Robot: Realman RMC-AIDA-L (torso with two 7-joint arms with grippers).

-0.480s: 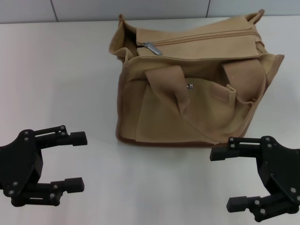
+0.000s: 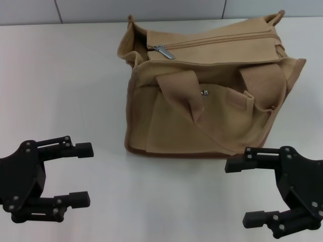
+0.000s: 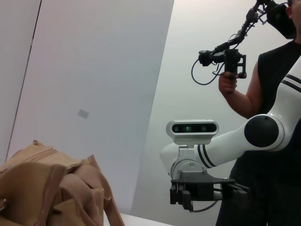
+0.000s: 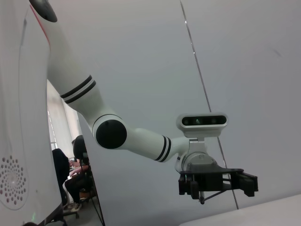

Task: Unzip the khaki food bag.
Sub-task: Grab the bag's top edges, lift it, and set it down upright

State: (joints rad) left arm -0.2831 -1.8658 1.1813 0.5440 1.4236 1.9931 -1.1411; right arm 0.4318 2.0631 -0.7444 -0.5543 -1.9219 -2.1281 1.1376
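Observation:
The khaki food bag stands on the white table at centre, its front pocket facing me and both webbing handles folded down over the front. Its top zipper looks shut, with the silver pull lying at the bag's left end. My left gripper hovers open near the front left, well clear of the bag. At the front right my right gripper is open, just below the bag's lower right corner. A corner of the bag shows in the left wrist view, with the right gripper beyond it.
The white table spreads around the bag, with a grey wall behind it. A person holding a jointed black control arm stands behind the right arm in the left wrist view. The right wrist view shows the left arm's gripper.

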